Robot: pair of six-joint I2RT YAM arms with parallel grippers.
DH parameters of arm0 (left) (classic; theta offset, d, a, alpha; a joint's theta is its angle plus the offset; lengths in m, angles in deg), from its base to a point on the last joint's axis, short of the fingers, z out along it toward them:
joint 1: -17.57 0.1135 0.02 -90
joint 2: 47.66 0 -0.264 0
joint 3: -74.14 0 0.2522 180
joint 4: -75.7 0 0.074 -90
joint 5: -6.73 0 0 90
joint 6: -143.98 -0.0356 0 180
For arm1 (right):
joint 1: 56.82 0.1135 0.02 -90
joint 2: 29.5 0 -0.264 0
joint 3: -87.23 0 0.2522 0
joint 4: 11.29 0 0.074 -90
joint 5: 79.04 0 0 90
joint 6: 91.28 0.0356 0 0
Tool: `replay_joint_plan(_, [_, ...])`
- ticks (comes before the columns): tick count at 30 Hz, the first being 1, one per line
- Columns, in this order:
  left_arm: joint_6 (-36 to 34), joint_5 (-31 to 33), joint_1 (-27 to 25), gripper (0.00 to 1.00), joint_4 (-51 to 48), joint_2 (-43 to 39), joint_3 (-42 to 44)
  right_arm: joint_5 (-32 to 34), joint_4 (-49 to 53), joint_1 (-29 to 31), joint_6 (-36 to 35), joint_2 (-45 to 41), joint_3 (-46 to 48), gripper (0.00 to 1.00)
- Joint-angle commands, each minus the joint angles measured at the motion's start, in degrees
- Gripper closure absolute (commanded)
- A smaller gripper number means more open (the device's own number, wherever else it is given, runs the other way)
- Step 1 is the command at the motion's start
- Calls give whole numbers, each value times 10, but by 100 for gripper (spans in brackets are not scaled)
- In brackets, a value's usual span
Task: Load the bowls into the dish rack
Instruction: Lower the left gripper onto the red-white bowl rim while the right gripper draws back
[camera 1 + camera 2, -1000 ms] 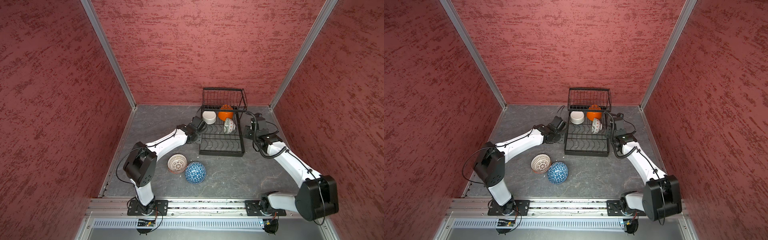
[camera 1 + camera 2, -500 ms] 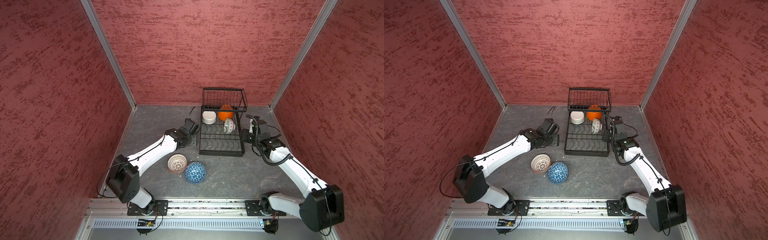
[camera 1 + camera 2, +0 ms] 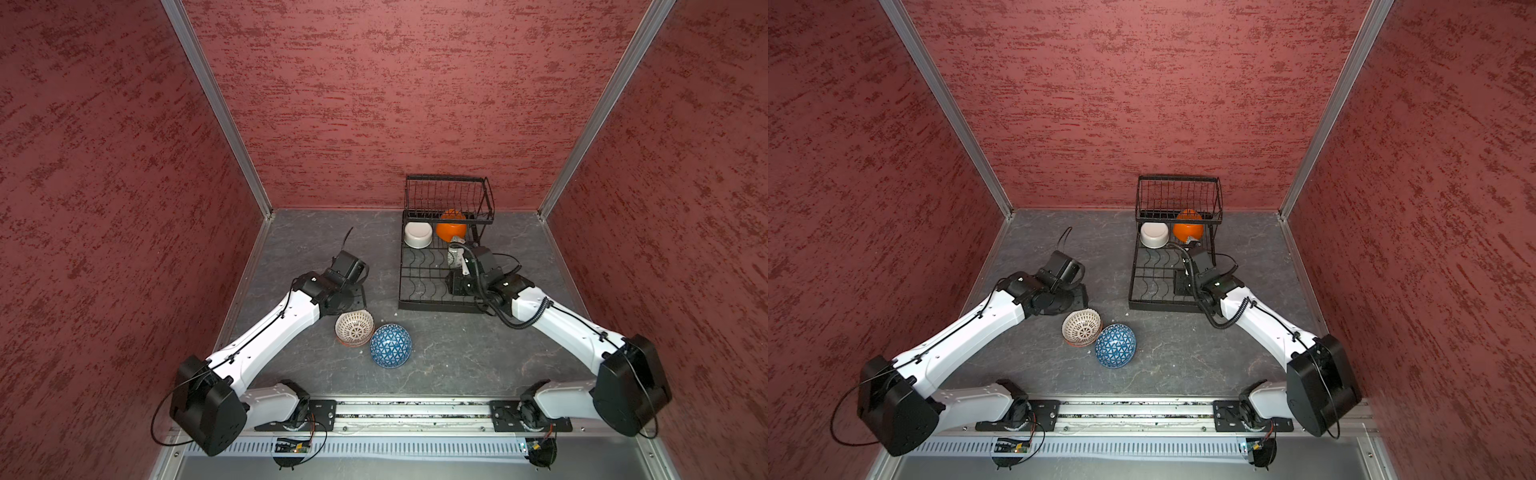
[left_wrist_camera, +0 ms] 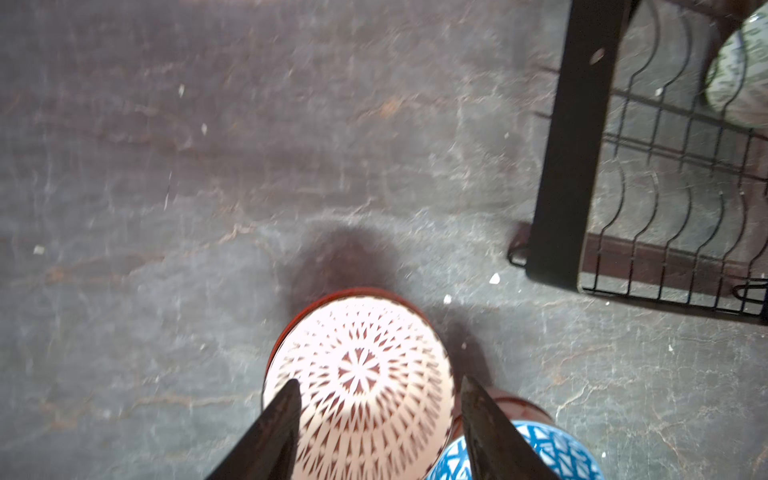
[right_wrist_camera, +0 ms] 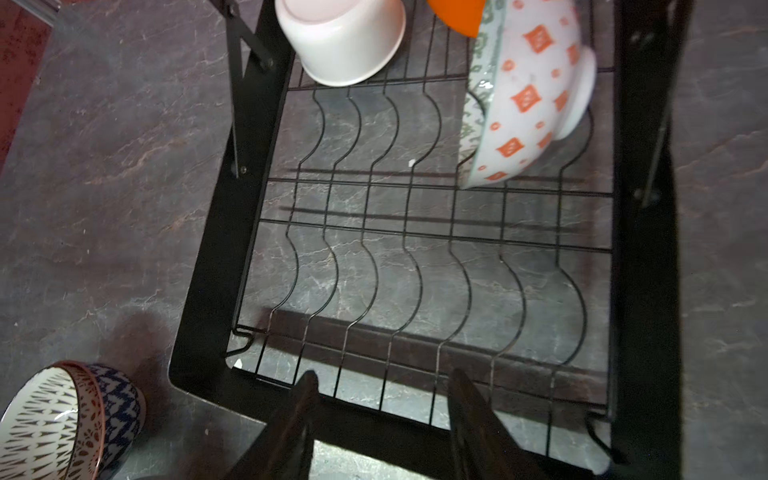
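Observation:
The black wire dish rack [image 3: 436, 306] [image 3: 1160, 306] stands at the back right. In it are a white bowl [image 3: 419, 235] [image 5: 340, 37], an orange bowl [image 3: 451, 226] and, on edge in a slot, a bowl with orange diamonds [image 5: 536, 95]. On the floor a red-and-white bowl [image 3: 354, 328] [image 4: 361, 374] sits stacked in other bowls, and a blue bowl [image 3: 390, 346] [image 4: 552, 449] stands upright beside it. My left gripper [image 4: 380, 382] hangs open above the red-and-white bowl, touching nothing. My right gripper [image 5: 383, 374] is open and empty over the rack's front edge.
Red walls close in the grey floor [image 3: 316, 232] on three sides. The rack's raised upper basket [image 3: 449, 195] overhangs its back part. The arms' base rail [image 3: 399, 411] runs along the near edge.
My left gripper has drawn back from the rack's left side toward the floor bowls. My right gripper has moved from beside the rack's right edge to over its front.

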Motion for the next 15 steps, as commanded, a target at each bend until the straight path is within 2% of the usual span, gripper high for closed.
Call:
replay_joint_plan(1, [27, -13, 7, 40, -54, -21, 12, 17, -14, 17, 6, 15, -20, 48])
replay_joint_plan(10, [45, -55, 17, 43, -77, -50, 63, 18, -32, 36, -1, 37, -16, 47])
replay_joint_plan(15, [53, -59, 19, 43, -98, -59, 79, 21, -49, 38, -2, 41, -1, 47])
